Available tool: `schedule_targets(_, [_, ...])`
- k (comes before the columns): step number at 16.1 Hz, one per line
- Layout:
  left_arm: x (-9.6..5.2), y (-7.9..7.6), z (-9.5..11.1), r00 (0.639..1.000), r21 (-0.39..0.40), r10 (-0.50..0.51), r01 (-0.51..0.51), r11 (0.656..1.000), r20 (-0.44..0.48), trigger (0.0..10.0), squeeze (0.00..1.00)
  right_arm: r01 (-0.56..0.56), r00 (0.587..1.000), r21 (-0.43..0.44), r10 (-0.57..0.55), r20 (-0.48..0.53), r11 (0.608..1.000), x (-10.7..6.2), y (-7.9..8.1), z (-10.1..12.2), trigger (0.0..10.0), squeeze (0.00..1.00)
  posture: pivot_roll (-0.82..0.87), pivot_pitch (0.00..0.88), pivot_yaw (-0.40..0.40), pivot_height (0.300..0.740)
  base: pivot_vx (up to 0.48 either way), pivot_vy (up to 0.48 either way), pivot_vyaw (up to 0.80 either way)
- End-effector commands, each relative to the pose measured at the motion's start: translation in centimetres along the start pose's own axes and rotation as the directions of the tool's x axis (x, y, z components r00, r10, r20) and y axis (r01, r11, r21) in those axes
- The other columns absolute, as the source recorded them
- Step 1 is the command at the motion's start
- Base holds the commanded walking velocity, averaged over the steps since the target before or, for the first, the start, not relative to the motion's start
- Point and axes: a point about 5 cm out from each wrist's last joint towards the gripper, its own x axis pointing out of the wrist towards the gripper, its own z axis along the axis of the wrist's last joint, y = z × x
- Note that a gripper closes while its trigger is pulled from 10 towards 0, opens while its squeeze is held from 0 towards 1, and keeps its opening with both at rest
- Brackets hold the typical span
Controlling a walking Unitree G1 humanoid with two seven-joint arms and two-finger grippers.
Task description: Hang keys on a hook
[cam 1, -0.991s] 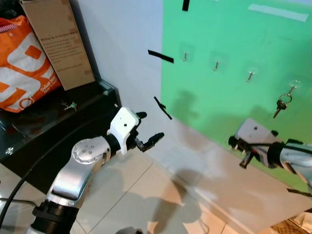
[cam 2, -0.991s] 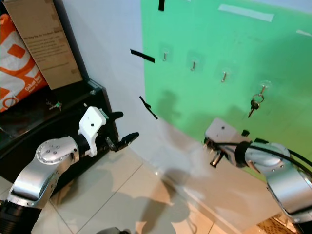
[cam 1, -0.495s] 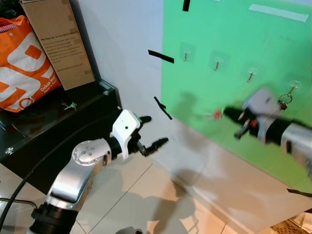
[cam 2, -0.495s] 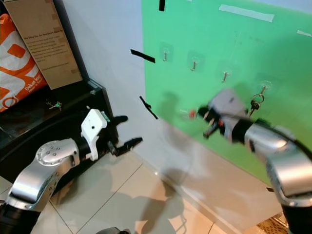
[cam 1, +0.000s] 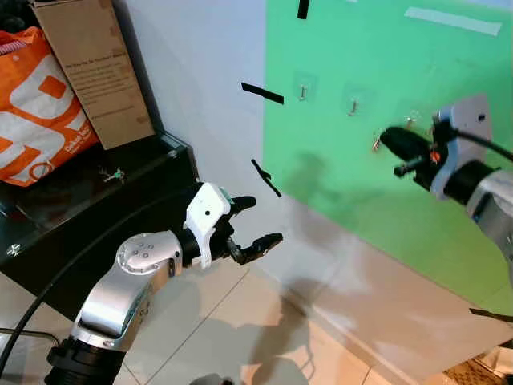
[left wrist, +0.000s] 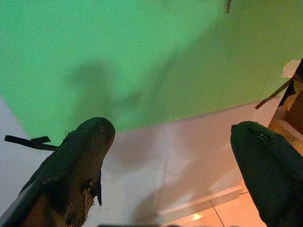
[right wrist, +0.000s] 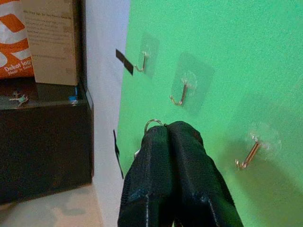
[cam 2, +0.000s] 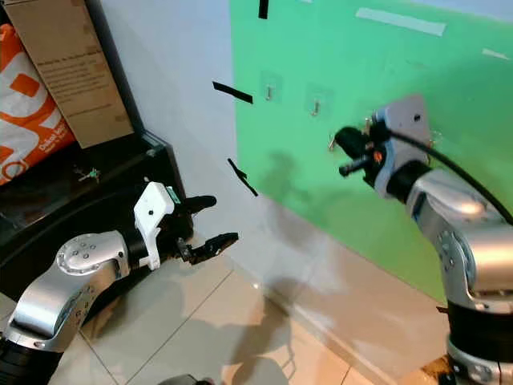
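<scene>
Moved: my right gripper [right wrist: 173, 137] has risen to the green board [cam 1: 449, 72], pinched on the key ring [right wrist: 152, 124], below the middle hook [right wrist: 180, 94]. Keys: light, stiff, slippery; best held by the ring. Left gripper [cam 1: 250, 224] spread, idle.

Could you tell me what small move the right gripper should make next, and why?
Probably ease the right gripper forward toward the middle hook. Its jaws are shut on a key ring, whose loop pokes out above the fingertips, apart from any hook on the green board, so the ring needs lining up before it can catch.
</scene>
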Motion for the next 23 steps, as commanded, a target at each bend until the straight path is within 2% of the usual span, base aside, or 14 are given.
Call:
schedule_targets(1, [-0.2,0.0,0.4,1.0,0.017,-0.006,0.006,1.0,0.002,10.0,0.0,0.017,1.0,0.008,-0.017,-0.006,1.0,0.2,-0.2,0.1,10.0,0.0,-0.09,0.0,0.039,0.74,0.0,0.0,0.0])
schedule_targets(9, [-0.2,-0.2,0.8,1.0,0.01,-0.019,0.019,1.0,0.021,10.0,0.0,0.112,0.993,0.06,-0.11,-0.04,0.992,1.2,-0.8,-0.2,10.0,0.0,-0.09,0.0,0.031,0.74,0.0,0.0,0.0])
schedule_targets(16, [-0.3,-0.2,0.7,1.0,0.011,-0.019,0.019,1.0,0.011,10.0,0.0,0.246,0.968,0.124,-0.237,-0.084,0.961,1.4,-2.0,-1.0,10.0,0.0,-0.08,0.0,0.027,0.74,0.0,0.0,0.0])
schedule_targets(20, [-0.4,-0.2,0.6,1.0,0.013,-0.02,0.02,1.0,0.008,10.0,0.0,0.23,0.973,0.171,-0.224,-0.055,0.958,1.1,-2.0,-0.7,10.0,0.0,-0.08,0.0,0.028,0.74,0.0,0.0,0.0])
schedule_targets(23, [-0.4,-0.2,0.5,1.0,0.017,-0.028,0.028,0.999,0.004,10.0,0.0,0.24,0.97,0.187,-0.231,-0.071,0.952,1.1,-1.9,-0.9,10.0,0.0,-0.08,0.0,0.03,0.74,0.0,0.0,0.0])
